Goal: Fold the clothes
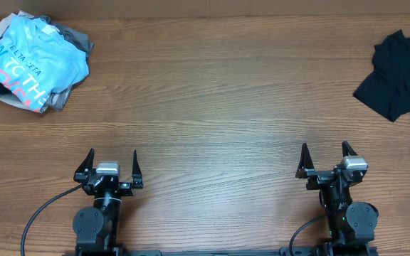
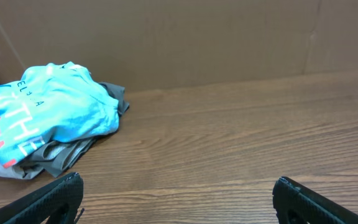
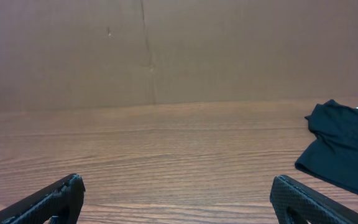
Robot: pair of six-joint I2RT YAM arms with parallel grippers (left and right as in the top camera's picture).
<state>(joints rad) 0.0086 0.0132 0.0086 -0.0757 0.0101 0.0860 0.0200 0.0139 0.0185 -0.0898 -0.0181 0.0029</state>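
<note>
Both arms sit parked at the near edge of the table [image 1: 205, 107], left gripper [image 1: 112, 158] and right gripper [image 1: 324, 151] spread wide and empty, so folding looks not yet started. The black T-shirt [image 1: 403, 75] lies rumpled at the far right, partly out of frame, nearest the right gripper. The light blue T-shirt [image 1: 30, 57] heaped far left seems set aside.

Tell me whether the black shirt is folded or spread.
Spread, not folded: the black shirt lies loosely flat with one sleeve sticking out, partly out of frame.
</note>
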